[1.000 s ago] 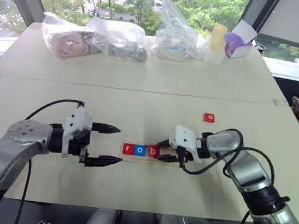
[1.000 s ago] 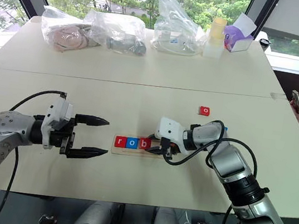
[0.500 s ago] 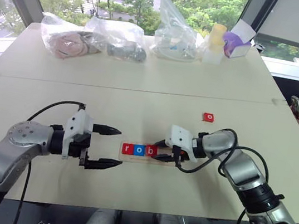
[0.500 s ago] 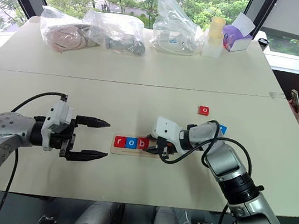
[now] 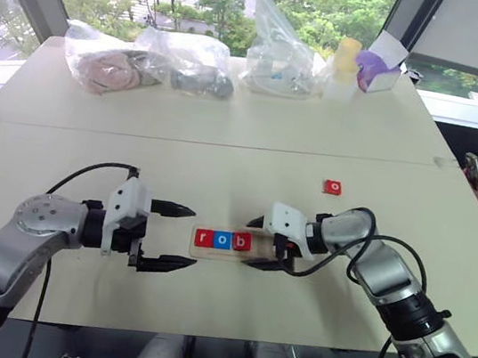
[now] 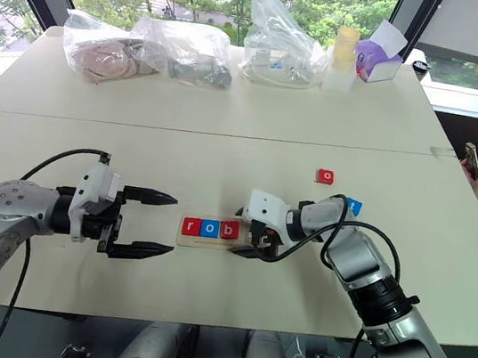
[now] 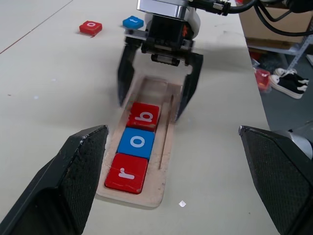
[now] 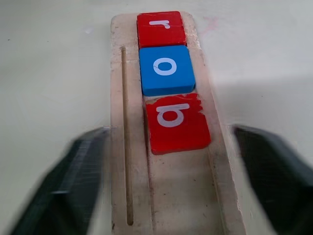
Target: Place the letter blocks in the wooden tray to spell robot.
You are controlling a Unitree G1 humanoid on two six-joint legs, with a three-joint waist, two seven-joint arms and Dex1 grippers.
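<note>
tray: light wooden tray [image 7: 168,161], lying flat on the desk [image 5: 228,132] near the front edge, right between the two grippers. A thin groove runs along one side of the slot.
blocks in tray: three square tiles in a row, edges touching: red r block [image 7: 125,172], blue o block [image 7: 137,142], red b block [image 7: 144,116].
writing: white lowercase letters, so it reads "rob". Past the b it's just bare wood.
loose blocks: red o block [image 5: 334,187] sits farther back on the robot's right. A blue block [image 6: 354,205] lies near it by the right arm, letter too small to read.
left gripper [image 5: 192,238]: jaws wide open, gripping nothing, just off the r end.
right gripper [image 7: 151,106]: jaws open, straddling the bare end beside the b. Can't tell if they touch the wood.
</note>
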